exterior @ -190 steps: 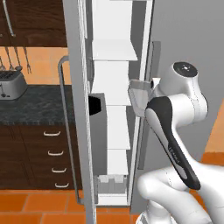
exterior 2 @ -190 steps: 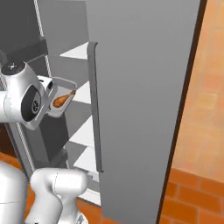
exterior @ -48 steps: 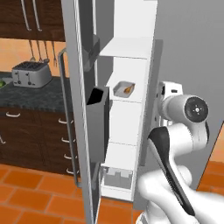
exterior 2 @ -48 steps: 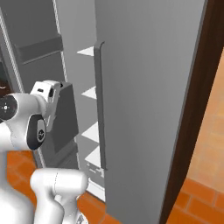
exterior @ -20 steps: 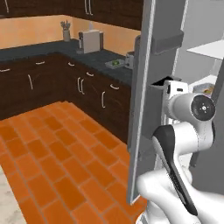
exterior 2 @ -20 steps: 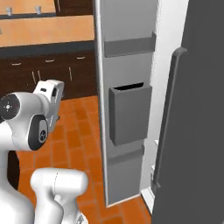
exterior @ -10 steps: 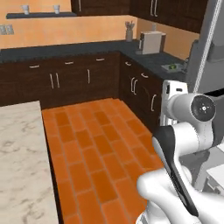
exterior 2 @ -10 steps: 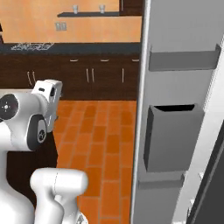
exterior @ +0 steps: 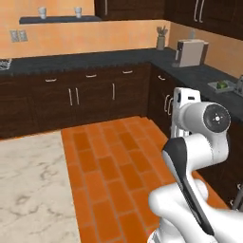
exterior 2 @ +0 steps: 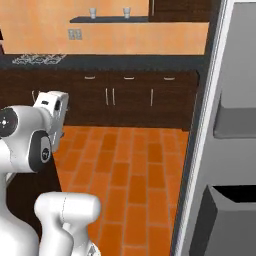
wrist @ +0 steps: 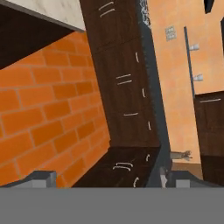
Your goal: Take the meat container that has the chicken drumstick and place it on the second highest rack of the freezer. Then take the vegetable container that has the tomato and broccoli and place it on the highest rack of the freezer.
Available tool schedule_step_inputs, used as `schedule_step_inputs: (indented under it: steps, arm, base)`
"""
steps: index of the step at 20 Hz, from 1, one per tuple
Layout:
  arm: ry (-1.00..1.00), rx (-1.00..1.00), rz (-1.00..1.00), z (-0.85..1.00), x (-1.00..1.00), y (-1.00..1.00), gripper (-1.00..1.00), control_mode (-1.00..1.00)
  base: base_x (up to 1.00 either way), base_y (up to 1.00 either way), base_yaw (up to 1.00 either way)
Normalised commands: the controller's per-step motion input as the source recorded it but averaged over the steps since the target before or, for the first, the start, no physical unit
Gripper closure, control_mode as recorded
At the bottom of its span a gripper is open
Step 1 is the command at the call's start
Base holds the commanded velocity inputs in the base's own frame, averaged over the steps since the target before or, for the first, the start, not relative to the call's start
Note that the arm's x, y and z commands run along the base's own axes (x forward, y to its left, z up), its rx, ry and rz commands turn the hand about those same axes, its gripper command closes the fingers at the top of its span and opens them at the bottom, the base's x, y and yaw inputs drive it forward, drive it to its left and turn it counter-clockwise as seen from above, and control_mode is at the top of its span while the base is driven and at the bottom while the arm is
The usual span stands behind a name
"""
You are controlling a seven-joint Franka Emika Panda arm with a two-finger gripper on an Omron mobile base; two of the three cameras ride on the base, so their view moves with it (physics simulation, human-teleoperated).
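While the tool's [wrist: 105,179] spread is unclear, two cups [exterior: 60,12] sit on one wall shelf [exterior: 59,19].

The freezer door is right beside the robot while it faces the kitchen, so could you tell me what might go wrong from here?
The open freezer door, with its dark bins, stands close on the base's right; a turn could clip it. The marble-topped counter sits close on the left, narrowing the brick floor lane. The vegetable container lies far back on the dark counter, so reaching it may be awkward.

Base cams look fwd/down from behind arm, sharing brick floor [exterior: 114,166]; hand cam rolled sideways.
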Motion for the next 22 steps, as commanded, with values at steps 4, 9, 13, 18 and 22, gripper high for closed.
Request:
schedule_step_inputs:
  steps: [4,9,13,18,22]
  arm:
    - [0.00,0.00,0.00,0.00,0.00,0.00,-1.00,1.00]
    - [0.00,0.00,0.00,0.00,0.00,0.00,-1.00,1.00]
    - [0.00,0.00,0.00,0.00,0.00,0.00,-1.00,1.00]
    - [0.00,0.00,0.00,0.00,0.00,0.00,-1.00,1.00]
    - [0.00,0.00,0.00,0.00,0.00,0.00,-1.00,1.00]
  base:
    - [1.00,0.24,-0.19]
    - [1.00,0.00,-0.40]
    - [0.97,-0.01,-0.44]
    - [0.75,-0.08,-0.47]
    - [0.49,-0.20,-0.53]
